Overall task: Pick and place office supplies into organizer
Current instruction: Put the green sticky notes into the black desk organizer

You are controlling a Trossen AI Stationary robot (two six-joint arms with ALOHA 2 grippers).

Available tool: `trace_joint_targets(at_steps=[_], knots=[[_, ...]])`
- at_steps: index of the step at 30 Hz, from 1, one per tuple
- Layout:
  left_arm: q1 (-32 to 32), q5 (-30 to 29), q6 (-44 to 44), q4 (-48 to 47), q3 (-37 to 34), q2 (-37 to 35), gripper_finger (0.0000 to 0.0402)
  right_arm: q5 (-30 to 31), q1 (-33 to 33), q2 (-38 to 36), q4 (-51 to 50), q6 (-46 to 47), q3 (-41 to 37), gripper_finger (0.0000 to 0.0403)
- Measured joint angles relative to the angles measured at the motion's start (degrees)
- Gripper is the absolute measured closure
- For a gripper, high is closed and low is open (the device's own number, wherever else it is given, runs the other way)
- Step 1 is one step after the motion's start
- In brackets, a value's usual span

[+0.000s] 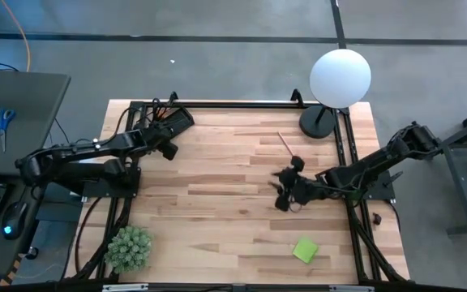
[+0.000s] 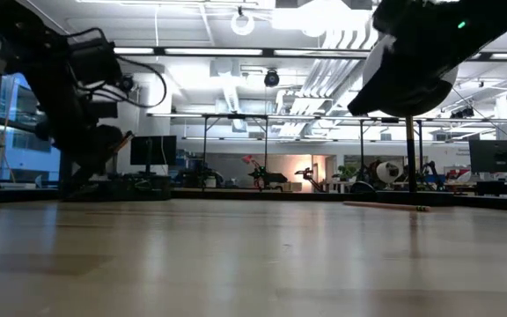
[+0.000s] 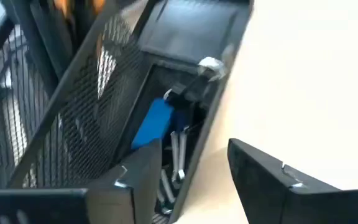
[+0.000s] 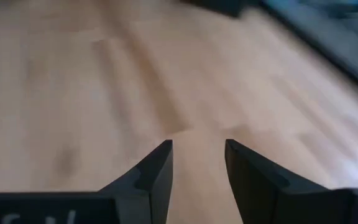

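The black mesh organizer (image 1: 171, 122) stands at the table's far left corner. In the left wrist view the organizer (image 3: 73, 124) holds a blue eraser (image 3: 151, 121), silver-handled binder clips (image 3: 178, 149) and orange pencils (image 3: 73, 7). My left gripper (image 3: 191, 186) is open just above the organizer's near end, one finger over a compartment and one outside its wall. My right gripper (image 4: 197, 168) is open over bare wood at mid-table (image 1: 284, 193) and holds nothing. A pencil (image 1: 284, 143) lies flat beyond it. A green sticky-note pad (image 1: 305, 250) lies flat near the front edge.
A white globe lamp (image 1: 340, 77) with a round black base (image 1: 318, 122) stands at the far right corner. A green spiky plant (image 1: 128, 247) sits at the near left corner. Black frame rails (image 1: 352, 162) border the table's sides. A grey desk (image 1: 6, 113) is to the left.
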Motion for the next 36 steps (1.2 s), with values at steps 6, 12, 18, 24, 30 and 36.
trace_joint_targets(at_steps=[6,12,18,24,30,36], knots=[[-6.20,4.72,-0.86,2.26,0.00,-8.96,0.0260,-12.50,-6.92,0.00,0.83,0.74,0.00,0.0265],[-14.49,13.78,-1.53,9.26,0.00,-17.64,0.0290,-25.42,-8.21,0.00,9.13,-1.13,0.02,0.0265],[-24.12,17.28,1.86,19.32,0.00,-19.58,0.0312,-43.02,-6.22,0.00,16.85,-4.08,0.02,0.0265],[-31.25,15.21,5.96,26.24,-0.50,-17.44,0.0327,-38.31,-0.76,0.00,20.91,-4.62,0.07,0.0265],[-35.13,14.70,8.75,37.09,-3.97,-14.75,0.0337,-24.00,1.44,0.00,13.85,2.44,0.13,0.0265],[-37.10,15.94,10.02,49.62,-8.20,-11.78,0.0352,-4.30,1.54,0.02,-14.32,21.47,0.13,0.0265]])
